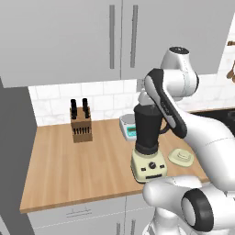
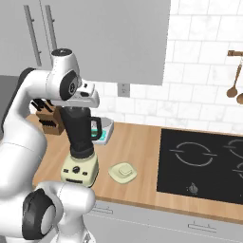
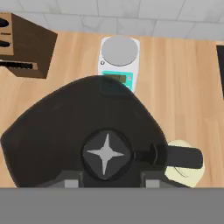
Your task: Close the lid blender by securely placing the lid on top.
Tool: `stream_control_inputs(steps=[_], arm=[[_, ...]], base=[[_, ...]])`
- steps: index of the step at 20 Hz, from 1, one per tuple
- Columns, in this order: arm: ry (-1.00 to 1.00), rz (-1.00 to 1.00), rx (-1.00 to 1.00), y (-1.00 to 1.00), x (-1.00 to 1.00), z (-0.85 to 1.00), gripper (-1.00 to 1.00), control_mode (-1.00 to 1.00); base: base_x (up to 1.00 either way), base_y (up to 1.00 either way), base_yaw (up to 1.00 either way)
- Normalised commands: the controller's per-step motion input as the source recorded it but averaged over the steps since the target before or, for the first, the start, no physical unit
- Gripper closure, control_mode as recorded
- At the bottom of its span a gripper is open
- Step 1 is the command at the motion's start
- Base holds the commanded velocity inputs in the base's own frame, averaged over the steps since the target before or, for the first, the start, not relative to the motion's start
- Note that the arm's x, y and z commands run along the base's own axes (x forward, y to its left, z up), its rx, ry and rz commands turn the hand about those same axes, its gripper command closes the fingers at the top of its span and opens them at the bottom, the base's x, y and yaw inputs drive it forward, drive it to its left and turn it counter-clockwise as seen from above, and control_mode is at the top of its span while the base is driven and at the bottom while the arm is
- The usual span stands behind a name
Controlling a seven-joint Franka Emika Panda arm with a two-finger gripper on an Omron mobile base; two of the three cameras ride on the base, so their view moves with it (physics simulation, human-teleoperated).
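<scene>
The blender [image 1: 148, 146] stands near the counter's front edge, a black tapered jar on a cream base with a knob and buttons [image 2: 79, 167]. Its jar is uncovered, and in the hand view I look straight down into the jar [image 3: 65, 127] at the star-shaped blade. My gripper [image 3: 111, 183] hovers just above the jar's rim [image 2: 81, 105], open, with nothing between its fingertips. The lid [image 1: 181, 157] lies flat on the counter right of the blender's base [image 2: 123, 172]. The jar's side handle partly covers the lid [image 3: 186, 174] in the hand view.
A wooden knife block [image 1: 81, 125] stands at the back left. A small white scale [image 1: 128, 126] sits behind the blender. A black hob [image 2: 204, 161] lies to the right, with utensils [image 2: 233, 85] hanging above it. Upper cabinets [image 1: 82, 36] overhang the counter.
</scene>
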Motion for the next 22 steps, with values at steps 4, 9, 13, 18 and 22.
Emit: stream_control_inputs(steps=[4, 9, 13, 18, 22], arm=[[-0.14, 0.0, -0.06, -0.11, -0.34, -0.06, -1.0, -1.0], [-0.28, 0.0, 0.0, -0.77, -0.58, -0.48, -1.0, -1.0], [-0.21, 0.0, 0.0, -1.0, -0.59, -0.53, -1.0, -1.0], [-0.04, 0.0, 0.0, -1.0, -0.09, -0.47, -1.0, -1.0], [0.01, 0.05, 0.0, -0.88, 0.5, -0.52, -1.0, -1.0]], base=[[0.0, 0.0, 0.0], [0.0, 0.0, 0.0], [0.0, 0.0, 0.0], [0.0, 0.0, 0.0], [0.0, 0.0, 0.0]])
